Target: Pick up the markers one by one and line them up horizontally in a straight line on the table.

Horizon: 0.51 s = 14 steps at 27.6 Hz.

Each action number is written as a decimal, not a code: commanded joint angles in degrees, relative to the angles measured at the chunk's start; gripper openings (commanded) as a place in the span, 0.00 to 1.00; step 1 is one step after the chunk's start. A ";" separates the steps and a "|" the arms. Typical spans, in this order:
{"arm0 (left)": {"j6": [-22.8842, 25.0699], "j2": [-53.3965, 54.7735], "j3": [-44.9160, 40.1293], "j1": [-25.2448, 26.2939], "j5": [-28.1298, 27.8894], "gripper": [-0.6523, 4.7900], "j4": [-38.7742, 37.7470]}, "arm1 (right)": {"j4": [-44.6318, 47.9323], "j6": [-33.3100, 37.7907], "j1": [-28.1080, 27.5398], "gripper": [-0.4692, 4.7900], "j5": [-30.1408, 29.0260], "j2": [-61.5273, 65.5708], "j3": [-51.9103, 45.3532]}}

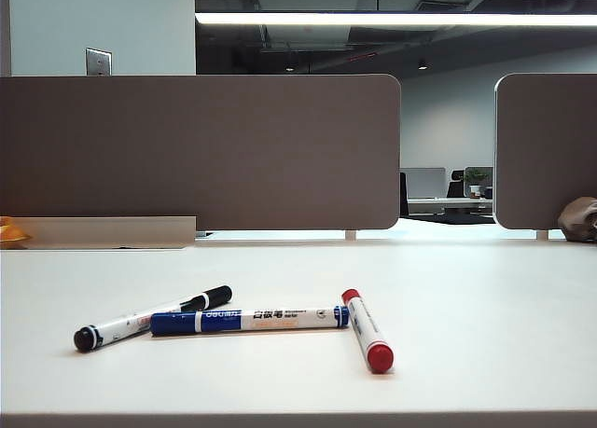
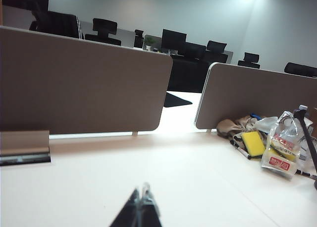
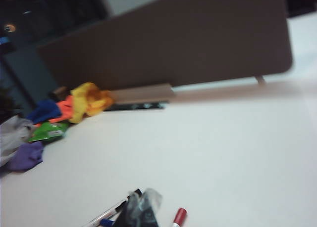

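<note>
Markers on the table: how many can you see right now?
3. Black marker lies left, blue marker in the middle touching it, red marker right, angled toward the front edge. None looks hidden.

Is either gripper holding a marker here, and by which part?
No. Left gripper and right gripper are shut, empty; all three markers lie on the table.

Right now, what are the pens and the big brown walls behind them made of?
The markers, like the blue marker, look like smooth plastic: glossy caps, printed white barrels. The partition panels look matte, maybe fabric-covered: no shine. The table looks smooth, probably laminate.
</note>
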 commanded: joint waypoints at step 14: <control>11.69 20.17 17.40 0.04 2.86 0.11 -12.20 | -26.47 -29.94 0.07 0.09 -9.62 28.06 19.69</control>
